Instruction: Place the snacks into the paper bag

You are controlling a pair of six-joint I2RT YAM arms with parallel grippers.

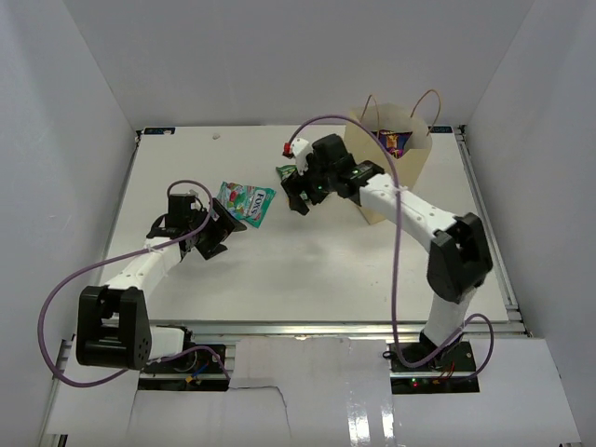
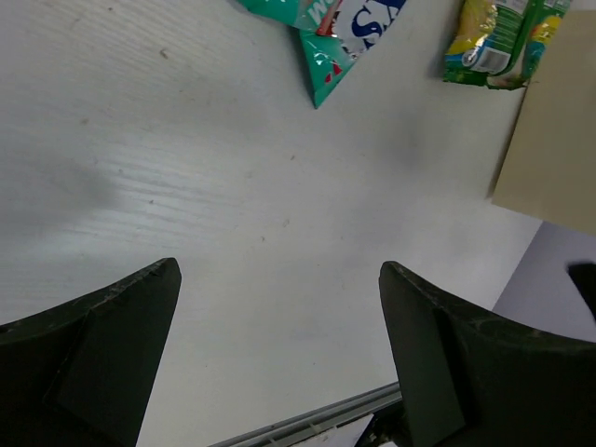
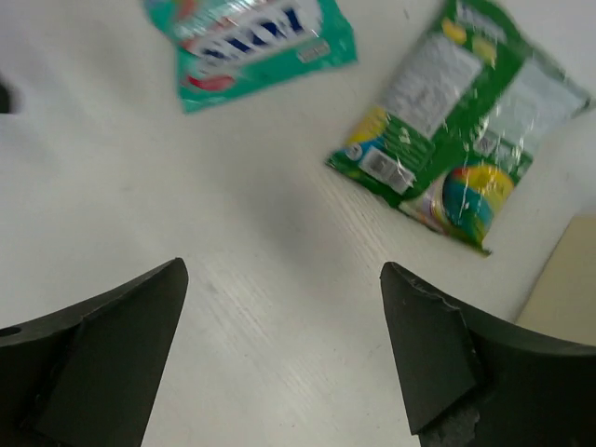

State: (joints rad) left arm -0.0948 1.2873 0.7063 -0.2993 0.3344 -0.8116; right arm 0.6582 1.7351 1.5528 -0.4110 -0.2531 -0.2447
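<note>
one teal pouch, one green pouch (both flat), one paper bag

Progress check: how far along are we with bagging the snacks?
Done: one purple packet sits inside the paper bag. In hand: nothing; the left gripper and right gripper are both open and empty above the table. Left: the teal pouch and green pouch lie on the table.

You are looking at the left arm and right arm, both wearing white link covers between chunky black joint housings. A purple cable is looping along each arm. Black, wedge-shaped fingers are showing plain, dark edges in both wrist views.
</note>
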